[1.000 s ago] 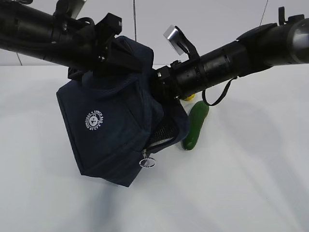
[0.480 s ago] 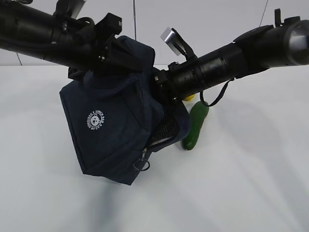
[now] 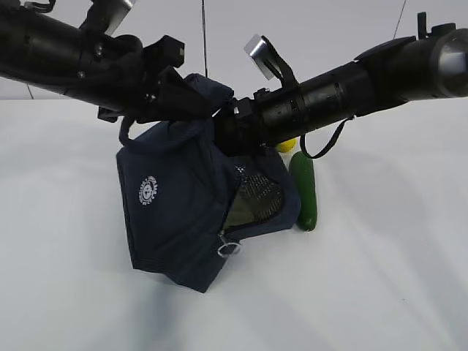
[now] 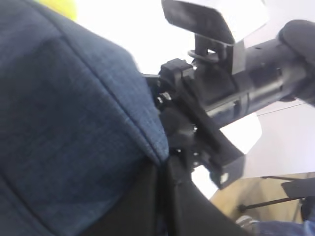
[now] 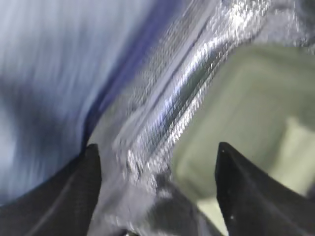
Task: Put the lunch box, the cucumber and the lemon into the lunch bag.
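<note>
The navy lunch bag stands tilted on the white table, its side flap hanging open. My left gripper is shut on the bag's top fabric, also seen in the left wrist view. My right gripper reaches into the bag's top opening; in the right wrist view it is open, with silver lining between its fingers and the pale green lunch box beyond them, inside the bag. The cucumber lies against the bag's right side. The lemon shows behind the right arm.
The zipper's metal ring pull hangs at the bag's lower front corner. Both black arms meet at the bag's top from opposite sides; the right arm sits close to my left gripper. White table spreads to the right and front.
The bag has shifted right and stands more upright, with its flap wider open. The cucumber was pushed right and now lies steeper. My right gripper has opened wider.
</note>
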Controlling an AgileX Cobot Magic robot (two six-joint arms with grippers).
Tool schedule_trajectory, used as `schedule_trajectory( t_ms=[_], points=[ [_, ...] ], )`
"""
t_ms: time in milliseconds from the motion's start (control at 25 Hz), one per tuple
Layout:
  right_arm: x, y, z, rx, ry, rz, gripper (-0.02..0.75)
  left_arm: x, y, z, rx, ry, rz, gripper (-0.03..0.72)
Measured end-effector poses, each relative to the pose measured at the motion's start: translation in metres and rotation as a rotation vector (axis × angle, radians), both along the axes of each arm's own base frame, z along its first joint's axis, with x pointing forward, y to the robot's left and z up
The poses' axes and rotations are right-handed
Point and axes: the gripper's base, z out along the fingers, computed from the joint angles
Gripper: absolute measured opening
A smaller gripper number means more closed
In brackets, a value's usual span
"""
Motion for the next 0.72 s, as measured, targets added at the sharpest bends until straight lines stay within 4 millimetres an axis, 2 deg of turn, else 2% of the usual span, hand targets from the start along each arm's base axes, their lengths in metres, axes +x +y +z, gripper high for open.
schedule_trajectory(
  t_ms=[200, 400, 520, 720],
  points=[
    [-0.007, -0.002, -0.002, -0.034, 0.003, 0.084, 0.545, 0.0, 0.002, -0.003, 0.056, -0.028, -0.024, -0.008],
    [-0.007, -0.006, -0.002, -0.066, -0.009, 0.122, 0.547, 0.007, 0.015, -0.004, 0.088, -0.041, 0.001, -0.008],
    [0.0, -0.006, 0.011, -0.075, -0.042, 0.12, 0.547, 0.012, 0.027, -0.005, 0.096, -0.04, 0.029, -0.008],
    [0.016, -0.006, 0.047, -0.158, -0.124, 0.12, 0.547, 0.014, 0.033, -0.005, 0.102, -0.036, 0.038, -0.008]
  ],
)
